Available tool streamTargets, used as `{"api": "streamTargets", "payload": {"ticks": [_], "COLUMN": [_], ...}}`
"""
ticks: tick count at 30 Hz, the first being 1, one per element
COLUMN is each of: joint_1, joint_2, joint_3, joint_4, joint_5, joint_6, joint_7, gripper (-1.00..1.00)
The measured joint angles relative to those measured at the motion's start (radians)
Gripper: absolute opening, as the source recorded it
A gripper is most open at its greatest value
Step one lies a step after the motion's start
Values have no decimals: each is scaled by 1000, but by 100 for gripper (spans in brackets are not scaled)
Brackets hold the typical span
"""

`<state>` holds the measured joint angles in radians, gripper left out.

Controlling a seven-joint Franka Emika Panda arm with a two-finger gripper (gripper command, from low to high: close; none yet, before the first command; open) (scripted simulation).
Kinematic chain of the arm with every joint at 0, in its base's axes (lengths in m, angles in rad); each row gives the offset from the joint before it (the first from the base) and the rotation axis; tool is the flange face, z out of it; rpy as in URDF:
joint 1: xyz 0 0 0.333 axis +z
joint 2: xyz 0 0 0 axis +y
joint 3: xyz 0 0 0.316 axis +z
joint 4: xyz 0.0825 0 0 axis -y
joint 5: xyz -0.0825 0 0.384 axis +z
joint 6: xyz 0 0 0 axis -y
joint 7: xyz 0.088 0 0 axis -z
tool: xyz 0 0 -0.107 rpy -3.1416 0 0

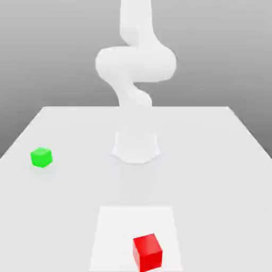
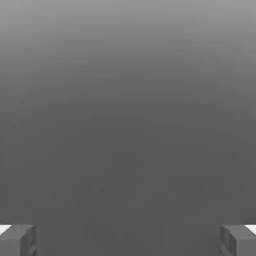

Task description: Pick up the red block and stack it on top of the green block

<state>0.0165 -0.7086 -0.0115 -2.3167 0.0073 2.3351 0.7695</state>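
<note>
The red block (image 1: 147, 252) is a small bright cube resting on the table near the front edge, a little to the exterior view's right of centre. Far off at the exterior view's left sits the green block (image 1: 41, 157), further back on the table. In the hand view my gripper (image 2: 128, 241) is open: its two grey fingertips (image 2: 18, 240) stand wide apart with nothing between them, against a plain grey background. The white arm (image 1: 136, 64) rises from its base and bends upward, well above both blocks.
The arm's round white base (image 1: 136, 146) stands mid-table between the two blocks. A paler square patch (image 1: 122, 223) on the white table (image 1: 212, 175) lies under the red block. The table's far edge runs behind the base.
</note>
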Motion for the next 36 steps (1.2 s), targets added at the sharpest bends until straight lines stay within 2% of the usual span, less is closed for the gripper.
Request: {"api": "streamTargets", "payload": {"ticks": [16, 24, 29, 30, 36], "joint_1": [73, 83, 75, 74, 72], "joint_2": [587, 875, 1056, 1082, 1096], "joint_3": [-38, -35, -24, -21, -19], "joint_4": [-107, -160, -144, -141, -139], "joint_5": [46, 21, 29, 32, 32], "joint_6": [225, 337, 473, 496, 506], "joint_7": [-195, -257, -273, -276, -275], "gripper": [0, 0, 0, -100, -100]}}
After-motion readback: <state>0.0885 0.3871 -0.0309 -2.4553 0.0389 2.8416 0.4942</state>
